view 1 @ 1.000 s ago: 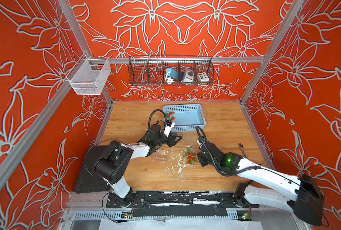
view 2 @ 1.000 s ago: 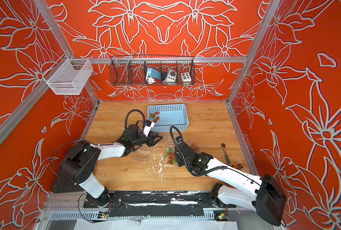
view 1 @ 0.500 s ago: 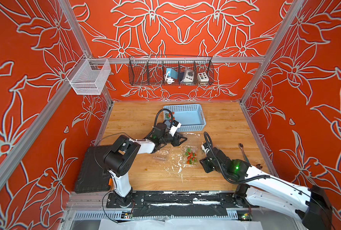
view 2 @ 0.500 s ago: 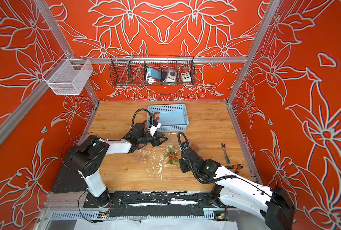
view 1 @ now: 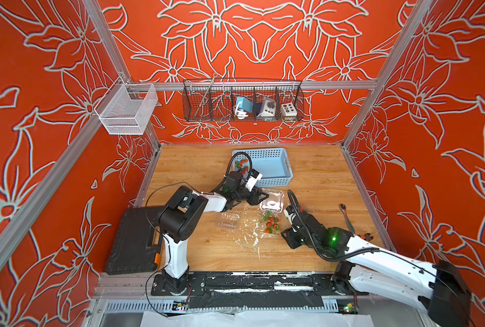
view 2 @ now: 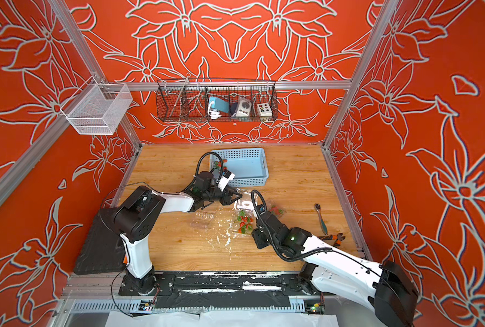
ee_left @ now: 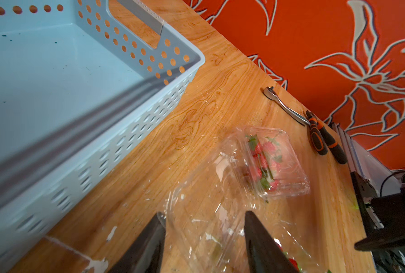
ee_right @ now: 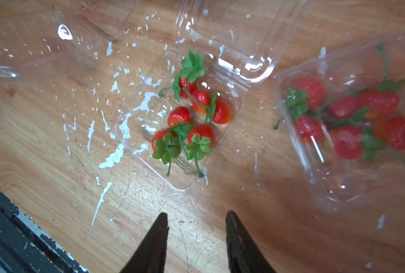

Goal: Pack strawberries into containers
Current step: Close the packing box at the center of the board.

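An open clear container [ee_right: 149,146] on the table holds several strawberries [ee_right: 192,113], also seen from above [view 1: 270,223]. Its raised lid [ee_left: 203,227] lies between the fingers of my left gripper [ee_left: 203,212], which is open around it; one fingertip [ee_left: 160,215] touches the lid's edge. My right gripper [ee_right: 196,212] is open and empty, just in front of that container [view 1: 283,235]. A second container [ee_right: 352,118] with several strawberries sits beside it. A third, empty container [view 1: 228,220] lies to the left. A few strawberries [view 1: 241,165] remain in the blue basket [view 1: 275,170].
A ratchet wrench [view 1: 346,215] and orange-handled pliers [view 1: 363,235] lie near the table's right edge. A black case [view 1: 133,240] sits at the front left. Wire baskets [view 1: 242,100] hang on the back wall, and a white one [view 1: 125,113] on the left.
My left gripper has moved right from the basket's corner to straddle the lid. My right gripper has drawn back from the strawberries toward the table's front.
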